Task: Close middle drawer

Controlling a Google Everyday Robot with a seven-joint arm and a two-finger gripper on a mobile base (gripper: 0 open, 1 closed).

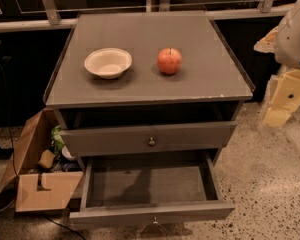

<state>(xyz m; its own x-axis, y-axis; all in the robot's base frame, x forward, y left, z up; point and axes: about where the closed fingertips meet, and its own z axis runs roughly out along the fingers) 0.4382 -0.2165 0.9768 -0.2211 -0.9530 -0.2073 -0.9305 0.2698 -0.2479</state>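
Note:
The middle drawer [150,186] is pulled far out of the grey-brown cabinet, so its bare grey inside shows. Its flat front [152,213] faces the bottom edge of the view, with a small brass knob [154,219] at centre. The drawer above it [151,140] stands a little way out and has its own brass knob. My gripper [279,106] hangs at the far right, beside the cabinet's right side, higher than the upper drawer. It is well apart from the middle drawer and touches nothing.
On the cabinet top [200,84] sit a white bowl [108,62] and a red apple [169,61]. An open cardboard box [37,176] with clutter lies on the floor at the left. Speckled floor [270,184] spreads to the right.

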